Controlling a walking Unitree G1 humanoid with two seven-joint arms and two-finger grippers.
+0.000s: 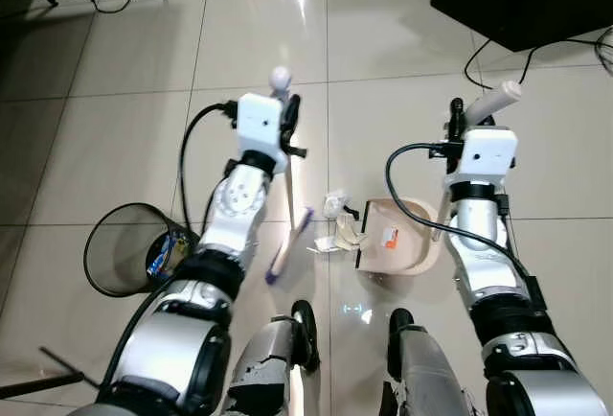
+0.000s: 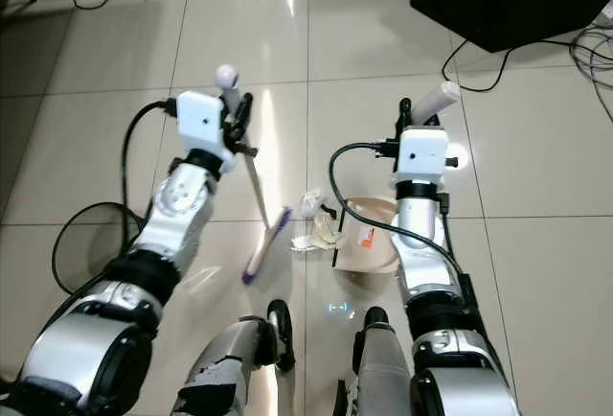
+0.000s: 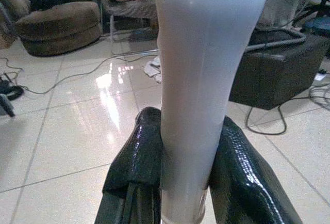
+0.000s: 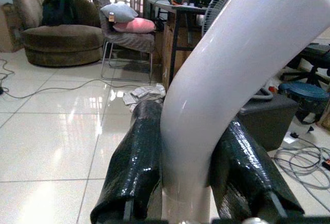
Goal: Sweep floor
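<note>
Your left gripper (image 1: 287, 119) is squeezed tight on the white broom handle (image 3: 201, 79). From there the broom (image 1: 290, 207) runs down and toward you, with its purple brush (image 1: 287, 248) on the floor (image 1: 115, 138) at the low end.

Your right gripper (image 1: 466, 119) is squeezed tight on the bent white handle (image 4: 227, 69) of the dustpan (image 1: 397, 239). The beige pan sits flat on the floor, below that gripper.

Here is the part that matters. The paper scraps (image 1: 337, 224) lie between the brush and the pan. The brush is just to the left of them. The open mouth of the pan is just to the right, touching or nearly touching them.

So I think the brush must push to the right, across the scraps and into the pan. The left arm does the pushing, and the right arm holds the pan in place.

A black mesh bin (image 1: 129, 248) stands well to the left.
</note>
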